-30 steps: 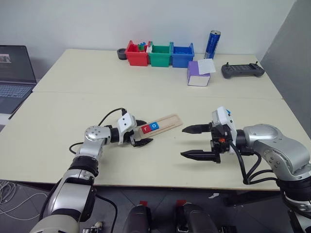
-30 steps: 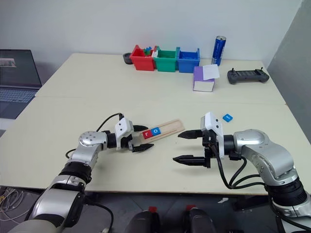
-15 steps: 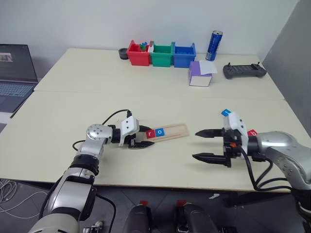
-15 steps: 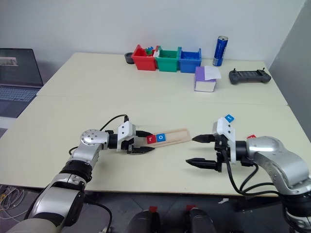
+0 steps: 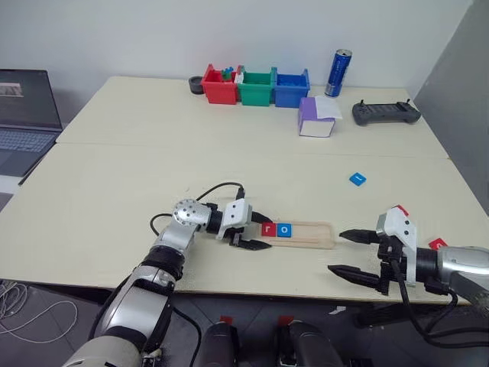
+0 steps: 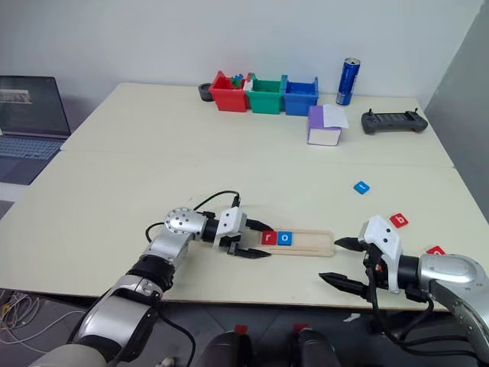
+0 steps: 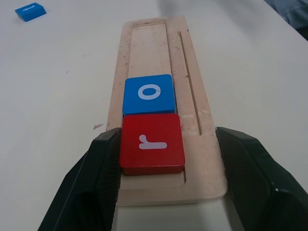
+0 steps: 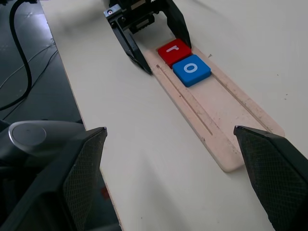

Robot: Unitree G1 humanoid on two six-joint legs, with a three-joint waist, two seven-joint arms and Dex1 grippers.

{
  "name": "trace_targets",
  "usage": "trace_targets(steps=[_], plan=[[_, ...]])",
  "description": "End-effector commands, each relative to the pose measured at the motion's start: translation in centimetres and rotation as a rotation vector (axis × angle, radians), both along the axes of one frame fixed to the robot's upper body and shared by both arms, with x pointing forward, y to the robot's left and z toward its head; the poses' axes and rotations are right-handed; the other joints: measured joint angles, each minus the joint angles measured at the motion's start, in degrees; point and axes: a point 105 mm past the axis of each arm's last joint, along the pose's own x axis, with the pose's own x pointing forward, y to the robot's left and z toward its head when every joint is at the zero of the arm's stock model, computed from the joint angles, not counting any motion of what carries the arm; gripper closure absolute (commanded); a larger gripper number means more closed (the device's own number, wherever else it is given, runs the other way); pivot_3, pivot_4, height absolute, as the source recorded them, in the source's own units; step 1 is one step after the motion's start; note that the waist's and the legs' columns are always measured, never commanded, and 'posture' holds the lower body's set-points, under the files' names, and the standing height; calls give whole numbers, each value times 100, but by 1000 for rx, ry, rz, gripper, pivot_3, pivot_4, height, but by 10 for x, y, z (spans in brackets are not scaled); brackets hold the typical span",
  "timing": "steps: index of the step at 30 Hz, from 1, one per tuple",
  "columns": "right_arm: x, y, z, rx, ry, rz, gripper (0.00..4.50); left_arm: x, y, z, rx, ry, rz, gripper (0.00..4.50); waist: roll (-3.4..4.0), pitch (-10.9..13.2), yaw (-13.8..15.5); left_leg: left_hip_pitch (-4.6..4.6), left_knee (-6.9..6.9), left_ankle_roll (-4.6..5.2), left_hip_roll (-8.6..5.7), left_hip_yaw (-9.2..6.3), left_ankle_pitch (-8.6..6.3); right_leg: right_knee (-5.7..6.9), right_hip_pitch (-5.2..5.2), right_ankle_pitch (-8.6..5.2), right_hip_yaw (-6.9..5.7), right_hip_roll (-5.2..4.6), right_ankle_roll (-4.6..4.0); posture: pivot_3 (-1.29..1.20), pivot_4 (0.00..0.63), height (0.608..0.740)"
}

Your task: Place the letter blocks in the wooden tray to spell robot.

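Clamping my left jaws [image 5: 255, 232] on the near end of the wooden tray [image 5: 304, 233], red r block [image 7: 152, 143] between the fingers, blue o block [image 7: 149, 94] touching it; my right jaws [image 5: 351, 253] gape wide past the tray's far end.

A plain white wall [image 5: 153, 30] runs behind two pale cream tables [image 5: 114, 176] pushed together, a seam between them. Far left, an open laptop [image 5: 27, 115] sits on a separate surface; a grey panel [image 5: 458, 84] stands at right, dark floor [image 5: 46, 313] beneath.
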Motion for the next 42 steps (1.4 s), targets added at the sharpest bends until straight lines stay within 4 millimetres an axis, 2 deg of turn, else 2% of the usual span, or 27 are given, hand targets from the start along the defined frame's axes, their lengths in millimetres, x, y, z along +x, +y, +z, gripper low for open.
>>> trace_targets(steps=[1,14,18,19,22,23,28,31,35,42], plan=[[-2,2,9,9,-41,-6,0,-7,-1,-4,20,22,-22,1795,0,0,3,0,0,0,0,-2,0,0,0,-1,-2,0,2,0,150,740],[4,3,10,13,-43,0,0,-12,0,4,16,147,10,1795,-1,1,0,-1,-1,2,-1,-6,-1,-6,2,-2,-2,1,20,0,150,740],[5,3,10,8,-46,4,0,-13,0,7,17,137,25,1795,-1,1,0,-1,-2,2,-1,-6,-1,-6,2,-2,-1,1,20,0,150,740],[5,4,10,6,-48,6,0,-11,1,6,24,127,38,1069,-1,1,0,-1,-2,2,-1,-6,-1,-6,2,-2,-1,1,20,0,150,740],[5,5,13,6,-54,14,0,-9,2,4,43,121,61,211,-1,1,0,-1,-1,2,-1,-7,-1,-6,2,-2,-1,1,20,0,150,740],[5,5,13,5,-54,15,0,-9,2,4,41,126,69,45,-1,1,0,-1,-2,2,-1,-7,-1,-6,2,-2,-1,1,20,0,150,740],[5,3,12,-3,-43,10,0,-15,4,12,22,102,43,45,-1,1,-2,-1,-2,2,-1,-8,-2,-7,3,-2,0,1,20,0,150,740],[5,-1,15,-5,-49,5,0,-18,11,19,15,100,27,45,-1,1,-1,-1,-3,2,0,-8,-2,-7,2,-2,-1,1,20,0,150,740],[8,-14,19,-24,-65,-30,0,-24,27,36,-44,62,15,45,-2,1,2,-1,-3,2,0,-8,-2,-9,2,-2,0,1,20,0,150,740],[14,-49,25,-45,-92,-132,0,-14,72,67,-130,-1,135,45,-1,2,10,-1,-3,2,1,-8,-2,-9,2,-2,0,1,20,0,150,740]])
